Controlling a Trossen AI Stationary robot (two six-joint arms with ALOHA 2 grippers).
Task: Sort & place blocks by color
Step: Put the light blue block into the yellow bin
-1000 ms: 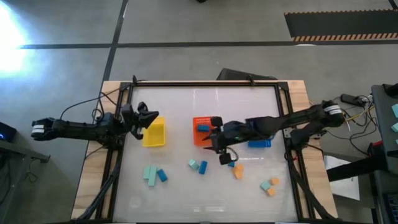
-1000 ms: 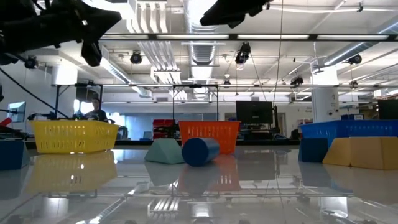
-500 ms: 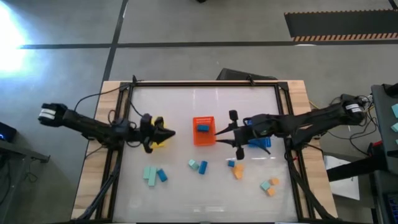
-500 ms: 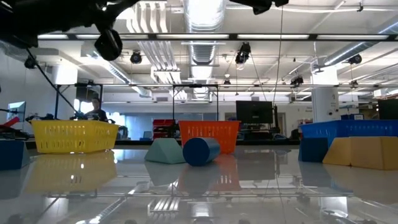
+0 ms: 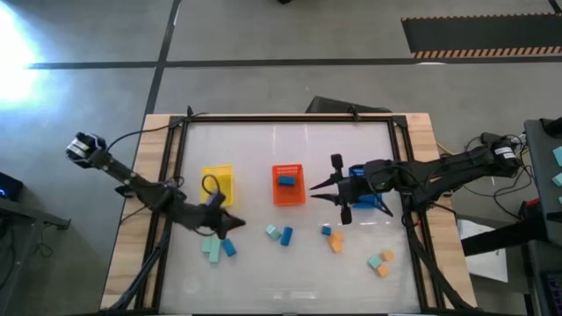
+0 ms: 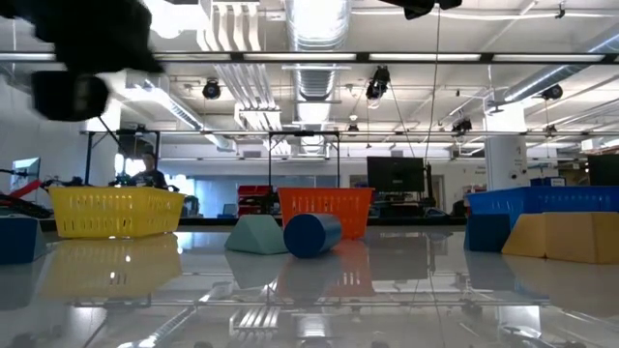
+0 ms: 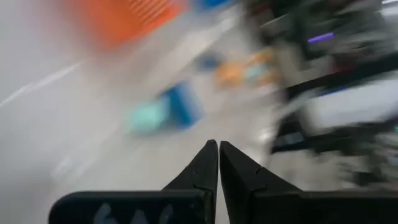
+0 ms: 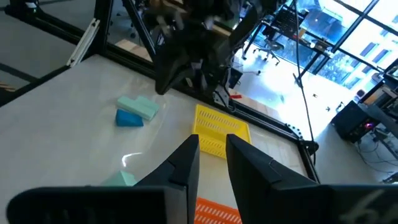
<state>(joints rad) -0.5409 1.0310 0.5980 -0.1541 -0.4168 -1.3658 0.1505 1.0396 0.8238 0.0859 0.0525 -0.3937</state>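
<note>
High view: nearest the front edge of the bench (image 5: 290,294), a teal block and an orange block (image 5: 379,262) are seen together on the right. Further in, a teal bar (image 5: 211,248) with a medium blue block (image 5: 228,247) touching it lies on the left, a teal and blue pair (image 5: 279,233) is found at the middle, and a blue cube beside an orange block (image 5: 335,240) sits just right of it.

The left gripper (image 5: 235,225) is held just beyond the teal bar and its blue neighbour, so that pair lies immediately toward the front edge from its tip. In the left wrist view the fingers (image 7: 205,171) are seen pressed together with nothing between them. The left arm is judged much the nearer to this pair. The bar's long axis runs roughly front to back across the bench.

Further back, the yellow basket (image 5: 219,183) and the orange basket (image 5: 287,184) stand side by side; a blue block (image 5: 287,181) is seen inside the orange one. The right gripper (image 5: 341,197) is carried between the orange basket and the blue basket (image 5: 372,202), above the bench. Its fingers (image 8: 184,163) are shown in the right wrist view as narrowly parted and holding nothing. The blue cube and orange block lie just frontward of it.
</note>
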